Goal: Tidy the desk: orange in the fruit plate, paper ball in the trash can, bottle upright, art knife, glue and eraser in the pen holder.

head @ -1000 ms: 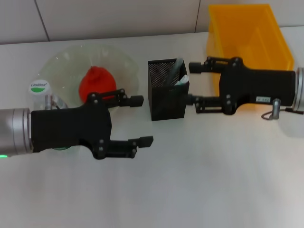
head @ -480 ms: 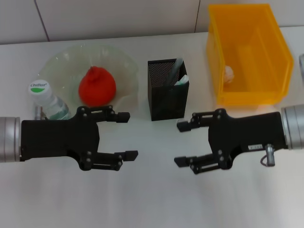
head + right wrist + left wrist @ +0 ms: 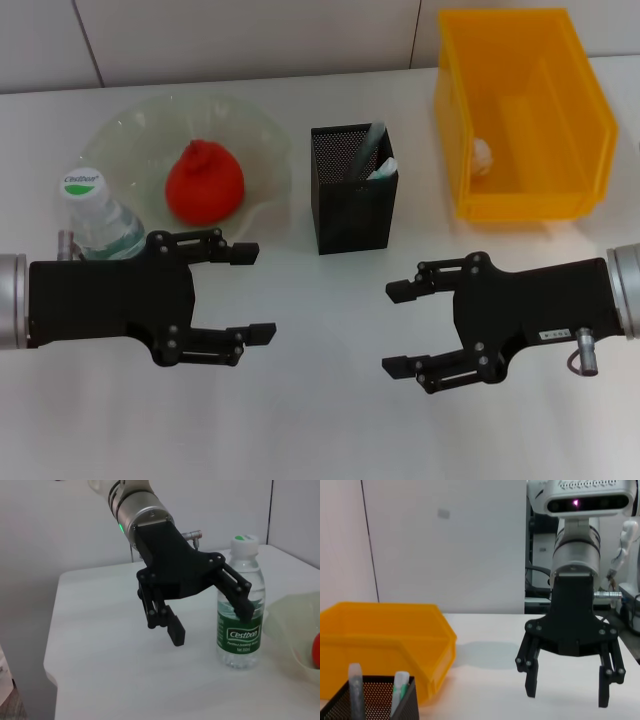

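**Both grippers empty and wide over the surface**

In the head view the left gripper (image 3: pixel 246 290) lay at lower left of the frame and the right gripper (image 3: pixel 400 328) at lower right, their tips facing each other across bare white surface (image 3: pixel 320 420). Each had its fingers spread wide and held nothing.

The orange (image 3: pixel 204 182) sat in the clear fruit plate (image 3: pixel 140 130) at upper left. The bottle (image 3: pixel 100 220) stood upright at the plate's near edge, just beside the left gripper's body. The black mesh pen holder (image 3: pixel 352 205) stood at centre with stick-like items poking out of it. In the yellow bin (image 3: pixel 520 110) at upper right, a small pale lump, probably the paper ball (image 3: pixel 482 152), lay against the left wall.

The right wrist view added what the head view hid: the bottle's green label and the left gripper's open fingers hanging above the surface beside the bottle. The left wrist view showed the right gripper (image 3: pixel 567 695) from the front, its fingers apart, with the bin and the holder's rim nearer the camera.
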`<state>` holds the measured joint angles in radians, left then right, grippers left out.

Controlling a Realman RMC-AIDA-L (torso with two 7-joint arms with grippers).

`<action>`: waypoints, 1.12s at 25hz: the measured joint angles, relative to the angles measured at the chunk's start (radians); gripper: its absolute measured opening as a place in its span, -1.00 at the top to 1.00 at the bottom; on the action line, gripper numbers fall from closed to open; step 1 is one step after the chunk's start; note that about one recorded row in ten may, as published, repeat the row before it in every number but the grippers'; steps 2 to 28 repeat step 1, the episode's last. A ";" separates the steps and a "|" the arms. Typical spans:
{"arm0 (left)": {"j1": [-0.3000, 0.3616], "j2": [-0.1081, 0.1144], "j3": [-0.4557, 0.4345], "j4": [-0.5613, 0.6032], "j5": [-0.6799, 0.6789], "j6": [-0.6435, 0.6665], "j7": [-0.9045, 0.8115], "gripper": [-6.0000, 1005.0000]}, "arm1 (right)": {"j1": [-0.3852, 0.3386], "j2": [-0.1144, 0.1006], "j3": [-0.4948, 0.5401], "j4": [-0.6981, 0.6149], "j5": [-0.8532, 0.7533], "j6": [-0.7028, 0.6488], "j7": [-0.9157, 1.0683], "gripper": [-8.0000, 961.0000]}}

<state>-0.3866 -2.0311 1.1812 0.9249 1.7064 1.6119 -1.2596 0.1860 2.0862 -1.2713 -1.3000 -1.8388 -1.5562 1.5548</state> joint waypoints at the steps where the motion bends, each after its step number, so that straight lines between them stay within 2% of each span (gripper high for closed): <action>1: 0.000 0.000 0.000 0.000 0.003 0.000 0.000 -0.62 | -0.003 0.000 0.000 -0.002 0.000 0.000 0.000 -0.60; 28: 0.000 0.000 0.000 0.000 0.003 0.000 0.000 -0.62 | -0.003 0.000 0.000 -0.002 0.000 0.000 0.000 -0.60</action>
